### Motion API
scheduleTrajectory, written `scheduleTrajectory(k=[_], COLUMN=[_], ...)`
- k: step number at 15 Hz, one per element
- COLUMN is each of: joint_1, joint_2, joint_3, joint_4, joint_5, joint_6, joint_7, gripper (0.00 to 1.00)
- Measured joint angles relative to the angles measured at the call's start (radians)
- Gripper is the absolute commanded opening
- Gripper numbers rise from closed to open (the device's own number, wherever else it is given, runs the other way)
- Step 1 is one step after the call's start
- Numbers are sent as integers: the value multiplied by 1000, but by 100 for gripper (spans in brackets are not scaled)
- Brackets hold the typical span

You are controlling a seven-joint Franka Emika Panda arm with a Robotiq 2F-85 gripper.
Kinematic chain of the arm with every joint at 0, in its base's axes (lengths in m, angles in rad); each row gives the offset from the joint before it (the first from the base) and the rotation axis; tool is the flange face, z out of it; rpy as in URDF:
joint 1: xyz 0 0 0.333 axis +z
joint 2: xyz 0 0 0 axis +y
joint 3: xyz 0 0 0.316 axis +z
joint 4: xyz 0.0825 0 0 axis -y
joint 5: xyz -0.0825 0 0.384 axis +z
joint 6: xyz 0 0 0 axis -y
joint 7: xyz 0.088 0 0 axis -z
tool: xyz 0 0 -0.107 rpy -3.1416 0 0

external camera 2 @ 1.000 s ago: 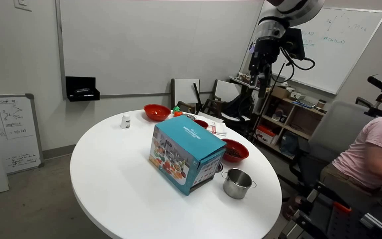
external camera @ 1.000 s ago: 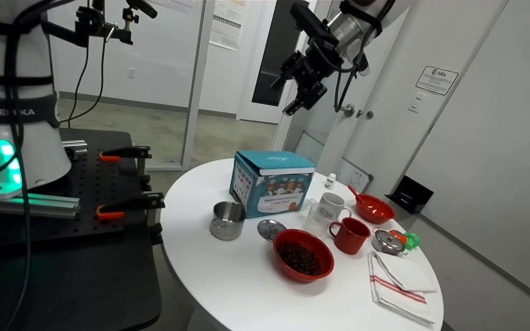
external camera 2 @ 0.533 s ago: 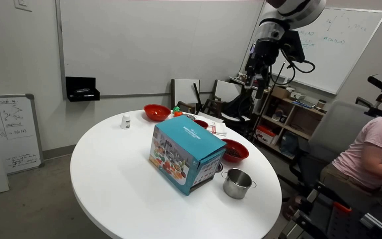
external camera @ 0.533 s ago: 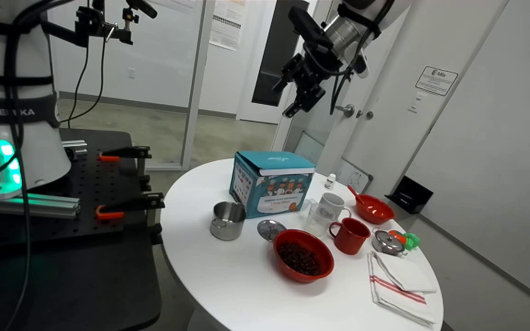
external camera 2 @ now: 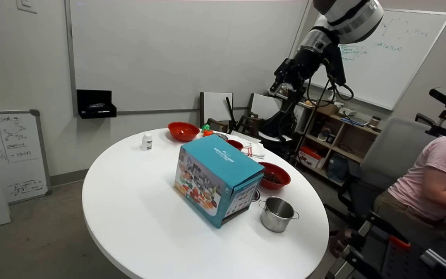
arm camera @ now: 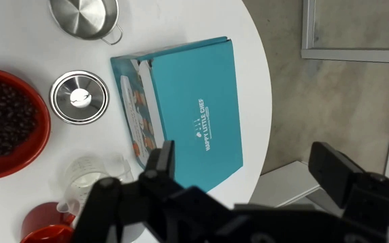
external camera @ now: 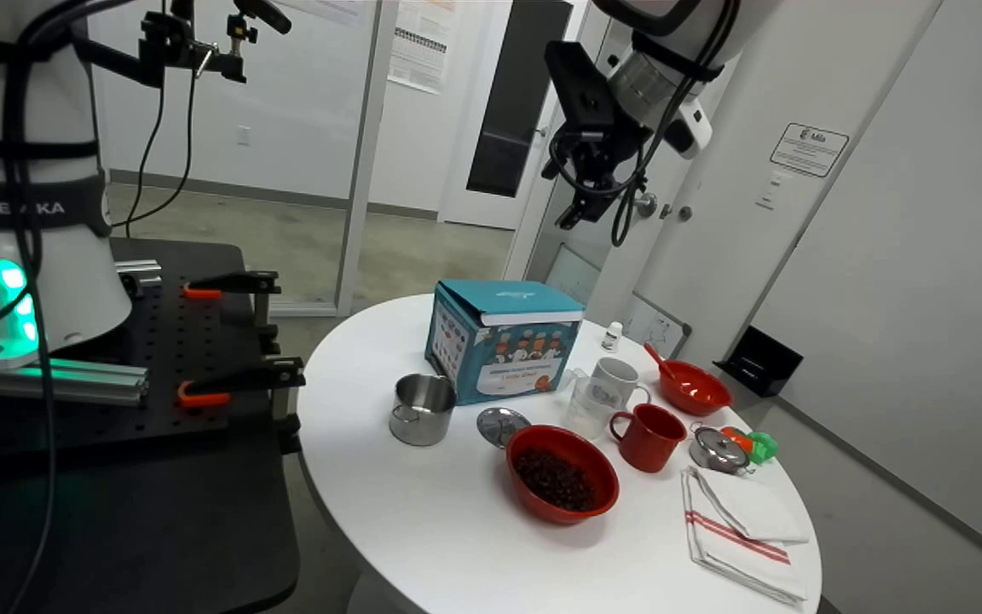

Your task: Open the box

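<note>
The teal-blue box (external camera: 518, 362) stands on the white round table in both exterior views, with its lid lying over the top. A slight gap shows under the lid's edge near the steel pot in an exterior view (external camera 2: 223, 161). The wrist view shows the box from above, with its plain teal lid (arm camera: 198, 87) and white front edge. My gripper (arm camera: 243, 145) is open and empty. It hangs well above the table, apart from the box, in both exterior views (external camera: 557, 198) (external camera 2: 280, 100). In the wrist view one finger overlaps the box's near part and the other lies over the floor.
A steel pot (external camera: 423, 409), a steel lid (arm camera: 79, 98) and a red bowl of dark beans (external camera: 561, 473) stand beside the box. A clear cup (external camera: 589, 408), red mug (external camera: 649, 437), another red bowl (external camera: 696, 389), white bottle (external camera 2: 146, 142) and folded towel (external camera: 738, 529) are also there.
My gripper has tilted, its fingers swinging left in an exterior view, while the wrist shifted slightly right and down in an exterior view. The box and tableware have not moved.
</note>
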Motion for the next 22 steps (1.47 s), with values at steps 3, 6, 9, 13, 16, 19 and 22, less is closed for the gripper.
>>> scheduleTrajectory(k=[3,6,9,13,16,19,22], joint_1=[-20,-35,-48,-58,-71,-90,-103], joint_2=[43,113,184,273,337,396,442], joint_3=[2,12,31,51,66,82,95], joint_4=[11,42,88,155,198,236,273], joint_5=[42,64,73,72,72,72,72], joint_6=[0,-1,-2,-2,-7,-16,-27], joint_7=[-96,-150,-174,-174,-174,-174,-173], gripper=[100,100,100,100,100,100,100])
